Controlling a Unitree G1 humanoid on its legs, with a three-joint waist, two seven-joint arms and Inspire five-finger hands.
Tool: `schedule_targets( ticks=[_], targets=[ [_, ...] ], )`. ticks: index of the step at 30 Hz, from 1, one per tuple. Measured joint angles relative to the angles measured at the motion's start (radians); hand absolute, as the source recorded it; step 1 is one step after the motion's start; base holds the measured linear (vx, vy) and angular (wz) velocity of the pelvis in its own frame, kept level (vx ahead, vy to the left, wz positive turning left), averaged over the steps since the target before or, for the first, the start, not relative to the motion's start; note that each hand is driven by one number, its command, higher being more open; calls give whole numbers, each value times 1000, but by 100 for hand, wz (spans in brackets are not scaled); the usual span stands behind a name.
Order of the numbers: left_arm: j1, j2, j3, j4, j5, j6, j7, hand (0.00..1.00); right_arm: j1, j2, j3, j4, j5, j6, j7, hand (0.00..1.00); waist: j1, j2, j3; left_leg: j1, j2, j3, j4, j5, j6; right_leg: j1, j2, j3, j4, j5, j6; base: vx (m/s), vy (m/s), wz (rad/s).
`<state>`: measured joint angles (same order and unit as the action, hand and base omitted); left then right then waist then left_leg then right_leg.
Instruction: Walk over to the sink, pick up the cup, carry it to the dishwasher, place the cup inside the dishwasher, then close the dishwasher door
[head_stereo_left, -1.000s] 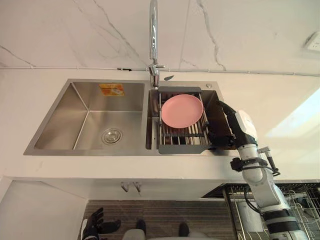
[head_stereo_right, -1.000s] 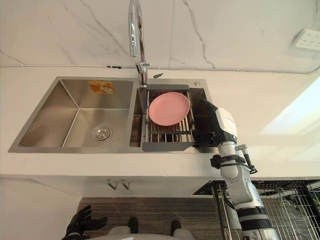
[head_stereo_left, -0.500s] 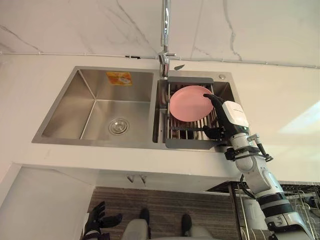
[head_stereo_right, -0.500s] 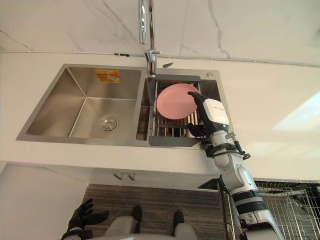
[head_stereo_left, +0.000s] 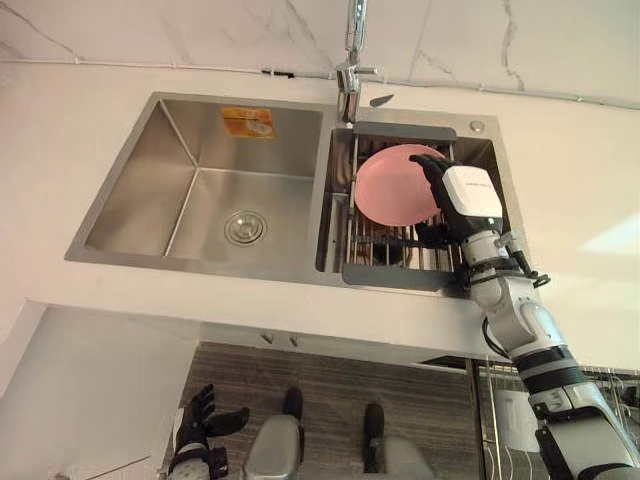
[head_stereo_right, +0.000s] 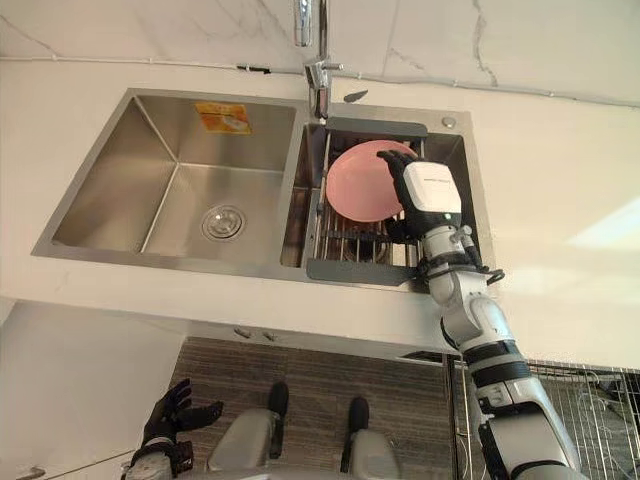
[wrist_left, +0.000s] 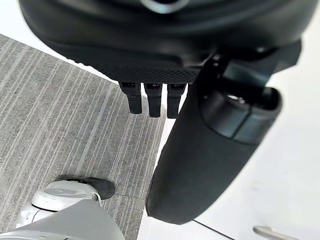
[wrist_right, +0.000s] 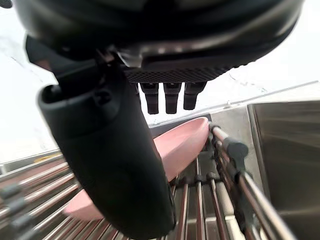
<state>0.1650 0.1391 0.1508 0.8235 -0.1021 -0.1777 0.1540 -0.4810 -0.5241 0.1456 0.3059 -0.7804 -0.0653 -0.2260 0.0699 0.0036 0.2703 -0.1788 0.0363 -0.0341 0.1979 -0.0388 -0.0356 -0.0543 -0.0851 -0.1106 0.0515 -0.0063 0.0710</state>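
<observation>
Sink (head_stereo_left: 150, 170): twin steel basins set in the white desk (head_stereo_left: 580, 180), with a round drain (head_stereo_left: 245, 228) in the left one and a faucet (head_stereo_left: 352, 60) standing at the back between the two.
Right basin: spanned by a slatted rack (head_stereo_left: 400, 275) — pink plate (head_stereo_left: 395, 185) propped at a tilt on the bars, toward the faucet end.
Right hand (head_stereo_left: 465, 200): in over the plate's right edge now — fingers (wrist_right: 171, 97) stretched straight above the rim, thumb out lower down by the rack bars, nothing clasped. Touching the plate or just clear of it, cannot tell.
Left hand (head_stereo_left: 200, 425): low on the robot's left above the striped grey floor (head_stereo_left: 320, 370), fingers loose and spread, nothing held.
Under the desk edge, right side: wire basket (head_stereo_right: 600, 395), partly in sight.
</observation>
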Motion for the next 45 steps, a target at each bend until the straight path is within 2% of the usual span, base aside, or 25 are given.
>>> schedule_targets(
  ticks=[9,11,18,21,29,33,38,45],
  targets=[
    [-12,-1,-1,0,-37,-2,0,90,-71,-8,19,52,-11,19,-12,30,4,11,19,-5,0,-4,-1,0,0,-5,0,-6,1,0,0,0,0,0],
    [-16,-1,-1,0,-37,-3,0,90,-79,-19,19,44,-11,8,-39,30,5,13,20,-5,0,-5,-2,0,0,-5,1,-7,1,0,0,0,0,0],
    [-20,-2,-1,0,-37,-3,0,90,-91,-28,36,23,-6,-13,-36,30,0,13,20,-1,0,-4,-3,0,0,-1,1,-5,2,0,-1,0,0,0],
    [-20,-2,-1,1,-36,-3,-1,90,-62,-53,36,-41,-4,-20,-36,30,-1,13,20,10,1,-2,-8,0,0,7,1,-4,2,0,-1,-2,-1,-1],
    [-7,-2,-1,4,-29,-1,-9,90,44,-161,29,-302,-3,-114,-36,30,-16,12,19,73,2,18,-45,0,0,43,-1,12,0,0,0,10,-3,-7],
    [6,3,0,6,-15,-1,-16,90,127,-170,2,-357,-3,-135,-36,30,-29,3,11,109,2,25,-62,0,0,70,-1,19,-7,0,0,17,-1,-6],
    [18,8,1,6,-15,1,-28,90,248,-166,-108,-438,-1,-145,-36,30,-36,-8,-18,125,4,41,-75,0,1,74,-1,33,-9,0,0,1,-1,-9],
    [58,7,23,-2,-15,1,-29,90,453,-47,-289,-579,38,-143,-42,30,-68,-8,-79,170,5,47,-90,0,0,118,0,34,-33,0,0,-9,-6,-3]
  ],
)
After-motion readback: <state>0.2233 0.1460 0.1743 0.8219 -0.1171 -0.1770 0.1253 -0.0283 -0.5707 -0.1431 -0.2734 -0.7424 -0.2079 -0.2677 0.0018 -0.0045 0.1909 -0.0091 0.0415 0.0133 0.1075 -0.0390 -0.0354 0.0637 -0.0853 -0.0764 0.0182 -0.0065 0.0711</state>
